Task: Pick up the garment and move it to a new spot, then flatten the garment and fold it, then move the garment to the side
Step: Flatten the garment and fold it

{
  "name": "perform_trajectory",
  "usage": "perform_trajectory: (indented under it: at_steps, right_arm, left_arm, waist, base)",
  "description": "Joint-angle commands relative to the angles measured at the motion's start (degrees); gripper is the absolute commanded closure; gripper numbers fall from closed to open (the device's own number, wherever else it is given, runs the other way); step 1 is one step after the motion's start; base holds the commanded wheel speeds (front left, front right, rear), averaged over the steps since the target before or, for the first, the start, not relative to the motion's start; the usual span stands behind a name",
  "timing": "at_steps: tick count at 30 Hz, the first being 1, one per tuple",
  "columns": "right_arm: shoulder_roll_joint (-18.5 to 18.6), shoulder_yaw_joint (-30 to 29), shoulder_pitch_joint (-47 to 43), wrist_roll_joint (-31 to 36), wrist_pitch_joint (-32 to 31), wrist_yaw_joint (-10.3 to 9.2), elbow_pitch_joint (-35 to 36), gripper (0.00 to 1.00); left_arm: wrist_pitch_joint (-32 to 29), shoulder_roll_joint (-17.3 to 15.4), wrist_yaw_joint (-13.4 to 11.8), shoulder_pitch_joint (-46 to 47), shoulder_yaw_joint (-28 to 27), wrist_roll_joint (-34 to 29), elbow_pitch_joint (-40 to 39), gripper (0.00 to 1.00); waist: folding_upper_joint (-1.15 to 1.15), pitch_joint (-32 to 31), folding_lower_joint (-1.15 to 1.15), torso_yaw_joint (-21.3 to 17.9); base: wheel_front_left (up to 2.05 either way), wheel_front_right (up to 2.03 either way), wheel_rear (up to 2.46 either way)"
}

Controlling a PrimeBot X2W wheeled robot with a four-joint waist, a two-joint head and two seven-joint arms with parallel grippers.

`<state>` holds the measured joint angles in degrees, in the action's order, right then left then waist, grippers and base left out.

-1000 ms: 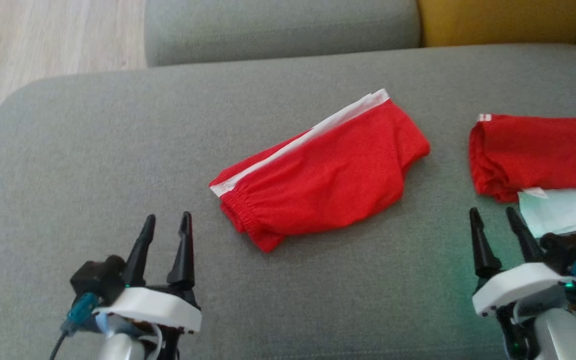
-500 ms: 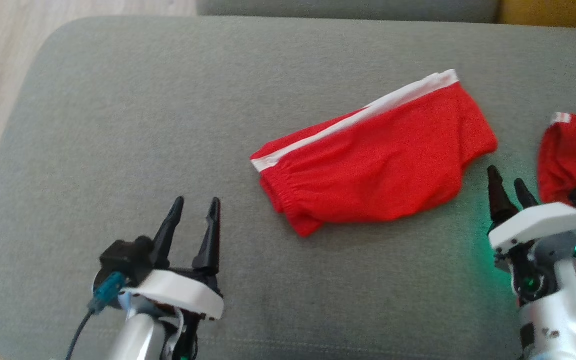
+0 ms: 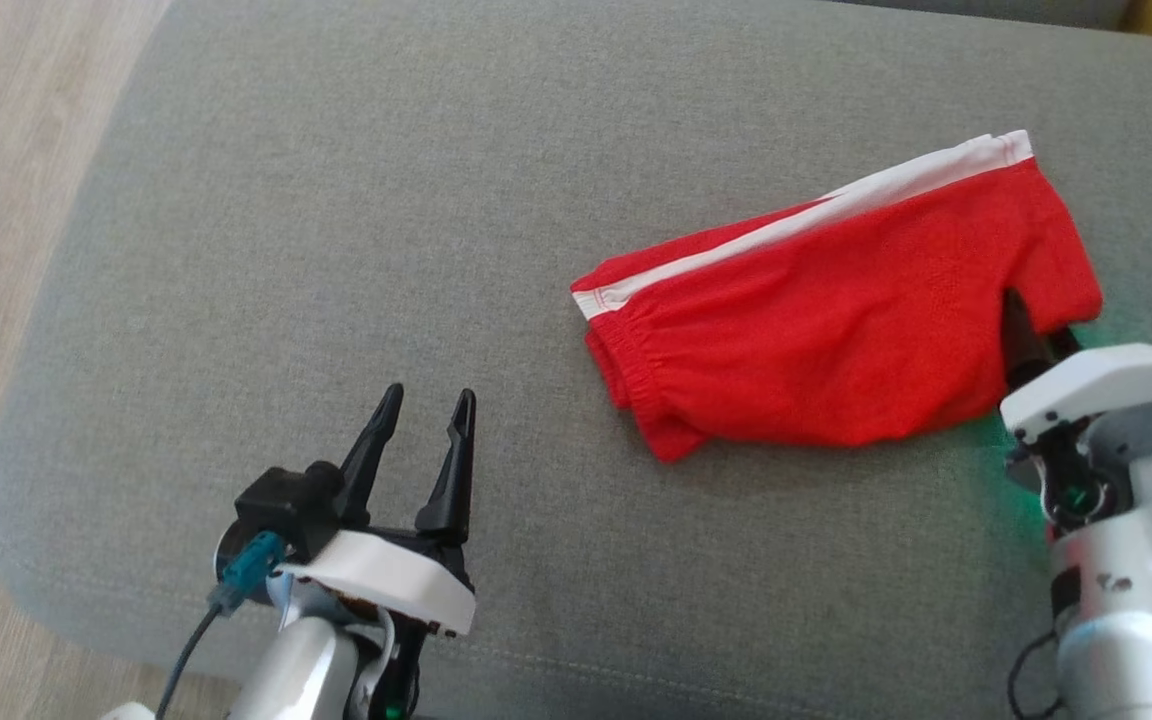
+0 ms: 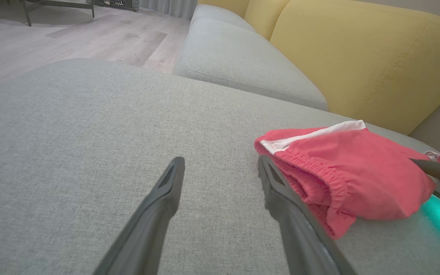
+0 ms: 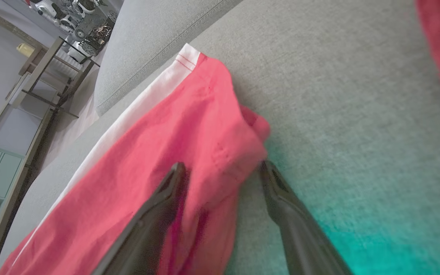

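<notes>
Open right gripper [image 5: 222, 168] straddles the shorts' [image 3: 836, 330] end; closing may catch one layer only. Left gripper [image 3: 426, 410], near the cushion's [image 3: 336, 200] front edge, open, empty.

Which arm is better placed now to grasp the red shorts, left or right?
Right. The right gripper is open with its fingers on either side of a corner of the red shorts. The left gripper, also open, stands apart from the waistband, over bare cushion.
</notes>
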<state>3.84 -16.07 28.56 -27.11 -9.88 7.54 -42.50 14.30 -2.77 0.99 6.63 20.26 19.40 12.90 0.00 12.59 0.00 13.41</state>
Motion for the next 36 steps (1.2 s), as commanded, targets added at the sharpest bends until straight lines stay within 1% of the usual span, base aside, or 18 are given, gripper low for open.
perform_trajectory:
  at_steps: [1,11,12,13,14,20,26,30,32,36]
  right_arm:
    - [0.02,0.7,2.83,0.93,-0.04,-0.05,0.27,0.0]
    - [0.73,-1.06,9.43,5.83,0.36,-0.05,-7.29,0.0]
    - [0.72,-0.72,9.89,6.17,0.48,-0.05,-7.74,0.11]
    - [0.72,-0.27,10.33,6.42,0.75,-0.05,-8.0,0.67]
    - [0.71,0.19,10.69,6.49,1.12,-0.05,-8.09,1.0]
    - [2.11,2.35,10.55,5.03,3.58,-0.05,-6.77,1.0]
    - [3.52,3.51,6.71,0.79,4.54,-0.05,-2.03,1.0]
    - [3.43,4.28,1.85,-1.24,4.5,-0.05,2.89,1.0]
    - [3.12,3.78,-0.98,-1.83,4.53,-0.05,5.43,1.0]
    - [1.5,3.01,-6.7,-2.43,3.6,-0.05,10.86,1.0]
  left_arm:
    - [0.7,-0.11,-0.26,2.42,-1.19,0.55,-1.95,0.0]
    - [0.7,-0.11,-0.54,3.94,-0.62,1.38,-2.48,0.0]
    - [0.7,-0.11,-0.55,4.0,-0.66,1.44,-2.44,0.0]
    - [0.7,-0.11,-0.55,4.04,-0.73,1.48,-2.36,0.0]
    - [0.7,-0.11,-0.54,4.04,-0.82,1.49,-2.26,0.0]
    - [0.7,-0.1,-0.59,4.05,-1.43,1.45,-1.82,0.0]
    - [0.7,-0.1,-0.82,3.34,-1.72,1.68,-1.96,0.0]
    - [0.7,-0.1,-0.92,2.58,-1.57,1.81,-2.03,0.0]
    - [0.7,-0.1,-0.92,2.26,-1.53,1.76,-1.98,0.0]
    - [0.7,-0.1,-0.89,1.71,-1.79,1.62,-1.92,0.0]
  waist:
    - [0.0,0.33,0.0,0.25]
    - [0.0,2.27,0.0,0.5]
    - [0.0,2.34,0.0,0.4]
    - [0.0,2.36,0.0,0.27]
    - [0.0,2.31,0.0,0.09]
    - [0.0,1.12,0.0,-1.57]
    - [0.0,-0.6,0.0,-3.92]
    - [0.0,-1.73,0.0,-5.61]
    - [0.0,-2.28,0.0,-6.33]
    - [0.0,-3.35,0.0,-7.52]
  base:
    - [0.0,0.0,0.0]
    - [0.0,0.0,0.0]
    - [0.0,0.0,0.0]
    - [0.0,0.0,0.0]
    - [0.0,0.0,0.0]
    - [0.0,0.0,0.0]
    - [0.0,0.0,0.0]
    - [0.0,0.0,0.0]
    - [0.0,0.0,0.0]
    - [0.0,0.0,0.0]
